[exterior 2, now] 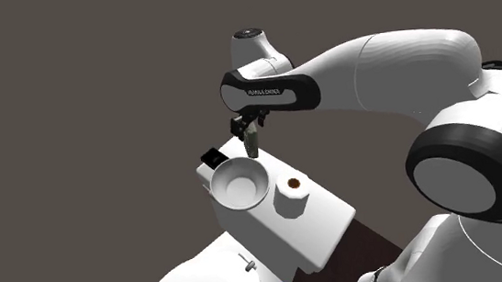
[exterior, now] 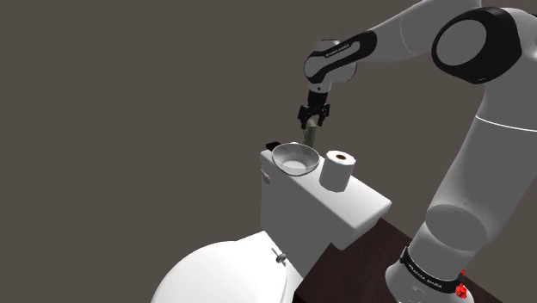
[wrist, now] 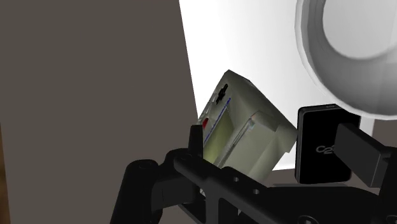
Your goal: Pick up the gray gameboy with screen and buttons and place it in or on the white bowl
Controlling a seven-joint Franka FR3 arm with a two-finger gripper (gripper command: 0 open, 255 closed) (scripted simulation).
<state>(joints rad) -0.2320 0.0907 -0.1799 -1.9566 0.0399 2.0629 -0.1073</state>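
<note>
Gameboy (wrist: pixel 245 127) hangs clamped in the claw (exterior: pixel 311 125), arm pointing down beside the white bowl (exterior: pixel 294 160).

The gameboy (wrist: pixel 245 127) looks pale olive-grey, with a red button, a black cross pad and thin blue lines. The bowl (exterior: pixel 294 159) is white, like the tank (exterior: pixel 297 211); the paper roll (exterior: pixel 338 170) is white with a brown core; the gripper (exterior: pixel 311 127) all black

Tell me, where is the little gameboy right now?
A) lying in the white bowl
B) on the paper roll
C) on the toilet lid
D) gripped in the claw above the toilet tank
D: the claw clasps the gameboy over the toilet tank, beside the white bowl.
</note>
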